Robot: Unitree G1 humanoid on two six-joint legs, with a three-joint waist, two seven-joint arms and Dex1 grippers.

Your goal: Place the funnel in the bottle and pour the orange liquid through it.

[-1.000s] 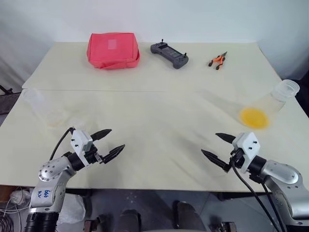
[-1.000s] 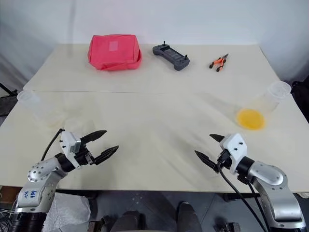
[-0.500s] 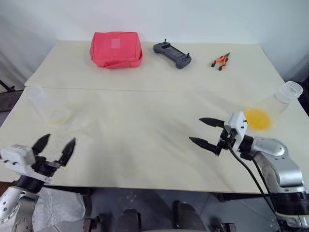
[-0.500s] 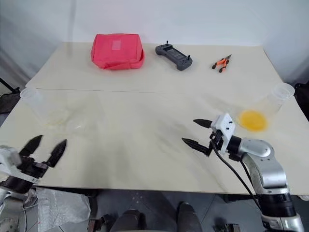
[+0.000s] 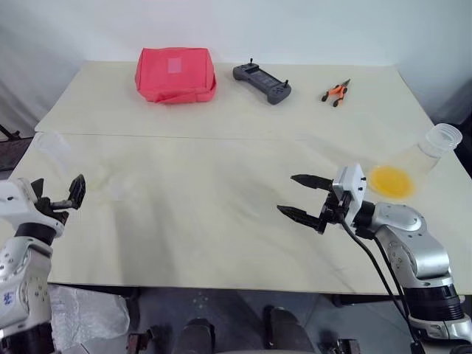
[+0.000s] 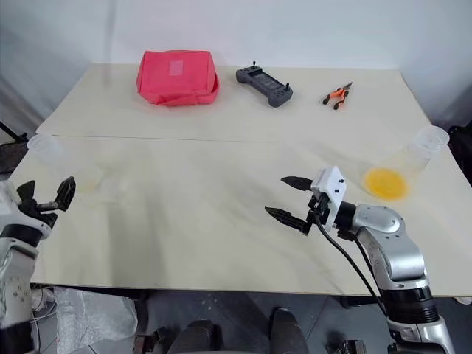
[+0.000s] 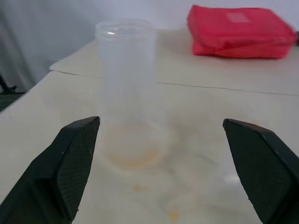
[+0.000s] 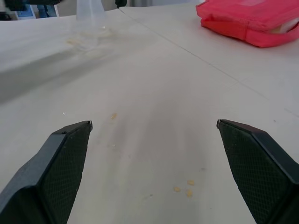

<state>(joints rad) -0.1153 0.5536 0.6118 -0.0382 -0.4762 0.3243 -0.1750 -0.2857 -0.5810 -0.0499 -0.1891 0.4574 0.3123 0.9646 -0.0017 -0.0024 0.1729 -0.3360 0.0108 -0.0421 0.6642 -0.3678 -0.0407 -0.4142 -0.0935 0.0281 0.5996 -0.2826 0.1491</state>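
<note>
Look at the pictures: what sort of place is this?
Probably a robot test bench: a plain table against a white backdrop, holding a clear flask, a handheld controller and orange-handled pliers.

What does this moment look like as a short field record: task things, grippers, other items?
bottle: clear flask standing at the table's left edge, in front of the left gripper
orange liquid: in the upright wide-necked flask at the right edge
funnel: cannot make out
left gripper: open, empty
right gripper: open, empty, above mid-table
far side: red pouch, grey controller, orange-handled pliers
</note>
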